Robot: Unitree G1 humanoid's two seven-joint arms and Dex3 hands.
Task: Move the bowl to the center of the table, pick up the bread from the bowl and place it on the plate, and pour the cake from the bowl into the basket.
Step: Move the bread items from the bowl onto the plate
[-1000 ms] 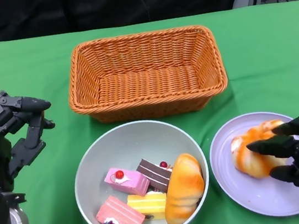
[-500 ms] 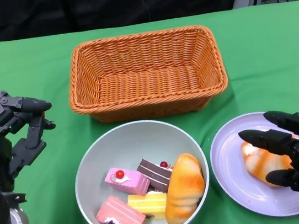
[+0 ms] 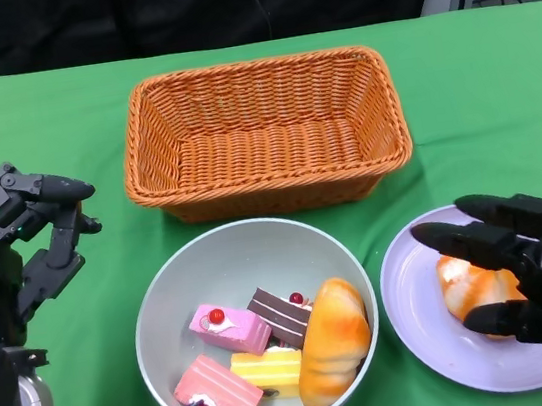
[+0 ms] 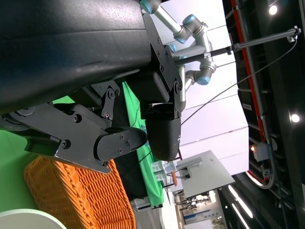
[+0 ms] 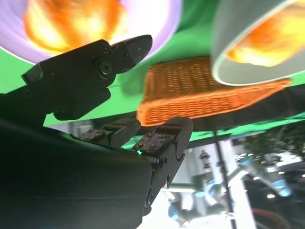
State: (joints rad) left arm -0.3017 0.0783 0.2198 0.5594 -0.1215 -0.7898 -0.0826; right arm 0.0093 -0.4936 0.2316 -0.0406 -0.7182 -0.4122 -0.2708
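Bread (image 3: 470, 291) on plate (image 3: 425, 328) — under right hand (image 3: 533, 272), fingers spread, not gripping; left hand (image 3: 15, 249) empty, fingers closed.

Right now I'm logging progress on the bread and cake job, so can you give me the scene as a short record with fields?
bowl: near the middle, in front of the basket
bowl contents: one bread roll, four cake pieces
plate: beside the bowl, one bread on it
basket: holds nothing
right hand: fingers spread over the plate's bread
left hand: holds nothing, beside the bowl
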